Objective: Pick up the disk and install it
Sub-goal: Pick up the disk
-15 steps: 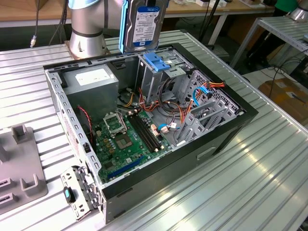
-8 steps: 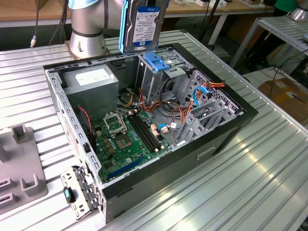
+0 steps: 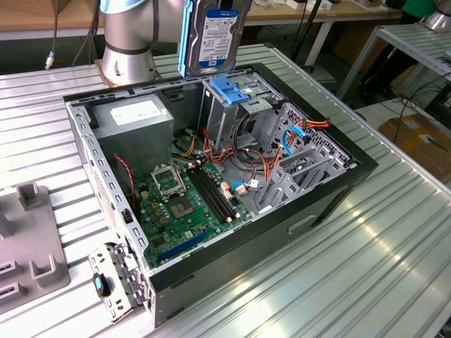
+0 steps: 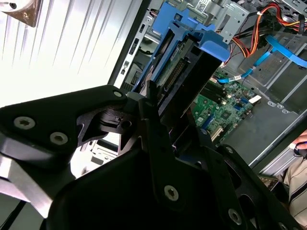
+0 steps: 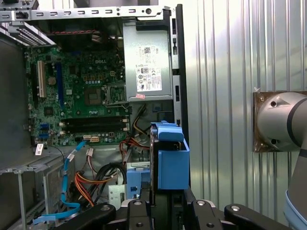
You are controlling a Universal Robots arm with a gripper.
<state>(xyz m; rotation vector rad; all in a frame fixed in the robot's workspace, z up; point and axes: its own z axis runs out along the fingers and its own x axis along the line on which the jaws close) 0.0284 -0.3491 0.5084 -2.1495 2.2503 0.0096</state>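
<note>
My tool (image 5: 165, 213) is clamped on the disk (image 3: 215, 35), which sits between its two fingers. The disk hangs under the tool with its long axis upright. Its lower edge is just above the blue top of the drive cage (image 3: 227, 91), inside the open computer case (image 3: 338, 176). My wrist points straight down. The arm base (image 3: 127, 49) stands on the counter (image 3: 366, 282), beside the case.

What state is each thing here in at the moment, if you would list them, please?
Disk, upright, held above the case in the pincer.
Pincer, shut on the disk.
Case, lying on its side, open.
Cage, standing in the case, just under the disk.
</note>
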